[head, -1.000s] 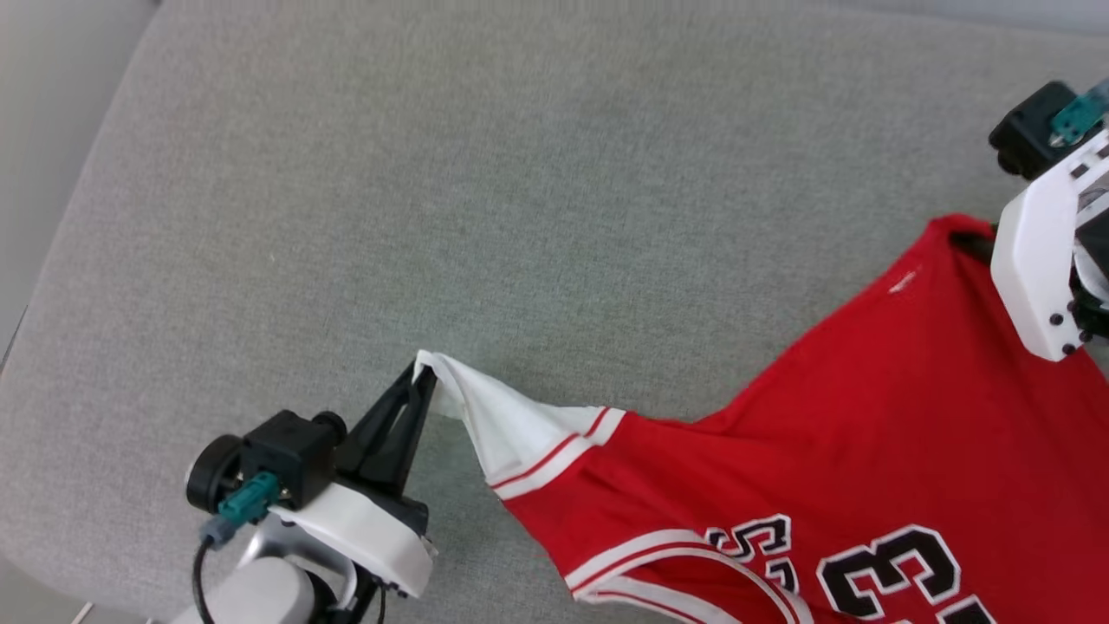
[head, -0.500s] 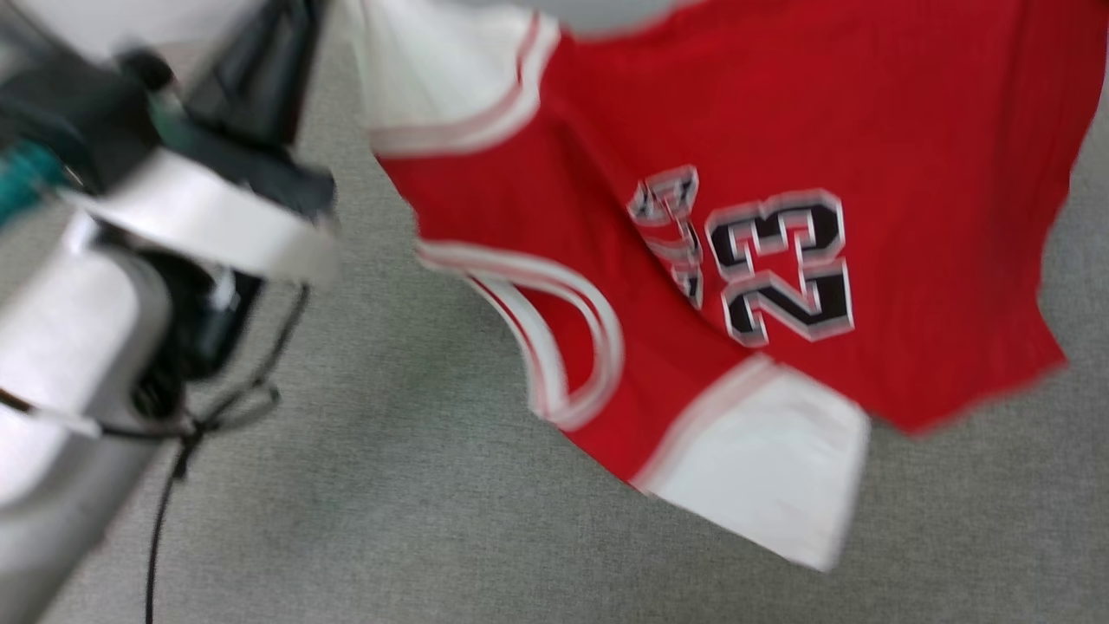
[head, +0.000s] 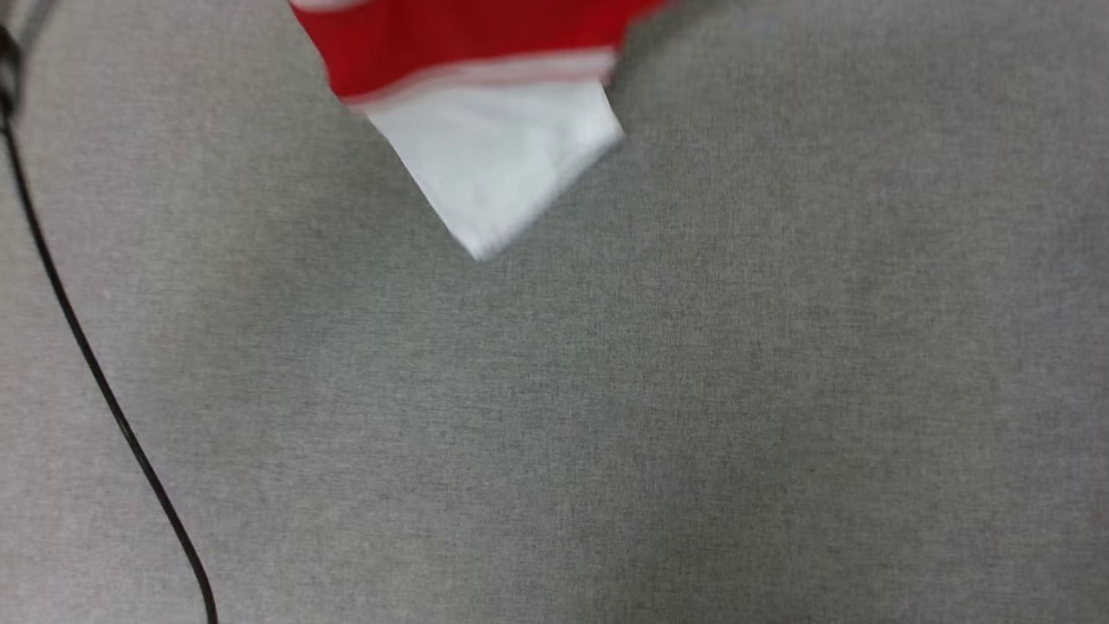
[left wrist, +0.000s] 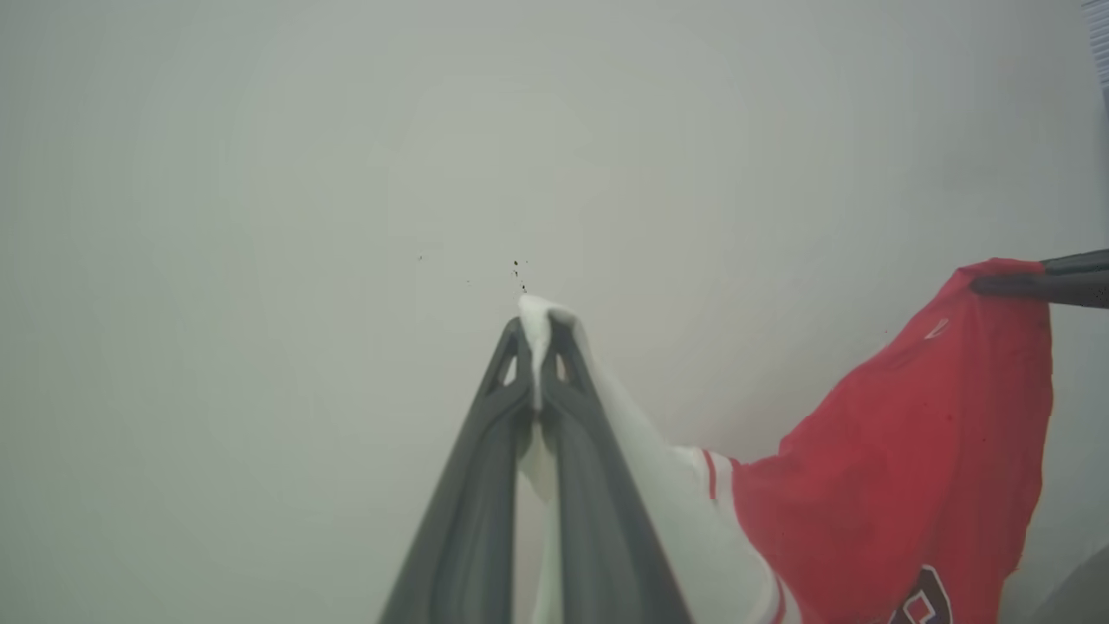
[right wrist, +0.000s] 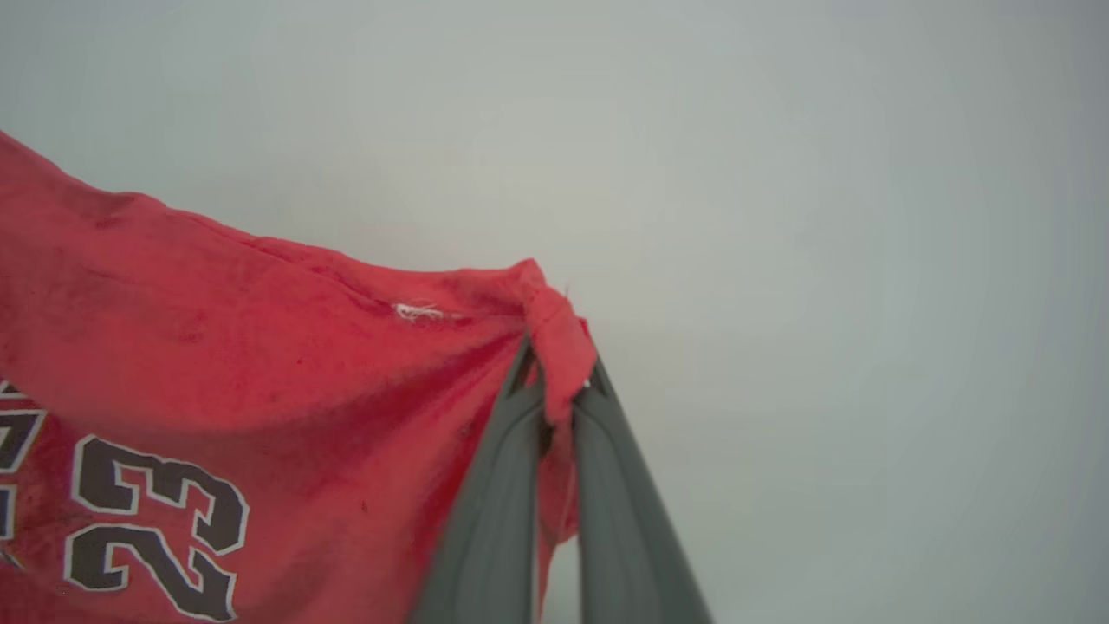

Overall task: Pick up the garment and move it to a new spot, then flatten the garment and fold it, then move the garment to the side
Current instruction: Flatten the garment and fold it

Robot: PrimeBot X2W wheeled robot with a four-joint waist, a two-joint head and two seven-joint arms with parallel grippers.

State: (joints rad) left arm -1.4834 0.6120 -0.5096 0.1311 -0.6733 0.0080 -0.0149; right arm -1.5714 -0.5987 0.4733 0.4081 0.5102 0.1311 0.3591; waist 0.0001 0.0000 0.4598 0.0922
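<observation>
Red garment (head: 468,35), mid-frame before, now at head view's top edge, reads "23"; we clamp it tight with left gripper (left wrist: 538,334) and right gripper (right wrist: 555,381).

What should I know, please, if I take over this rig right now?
The left pincer is shut on the tip of a white sleeve.
The right pincer is shut on a red corner of the shirt.
The shirt hangs lifted between both pincers; a loose sleeve dangles over the grey cushion.
Done: pickup.
Left: lay it at a new spot, flatten, fold, move aside.
</observation>
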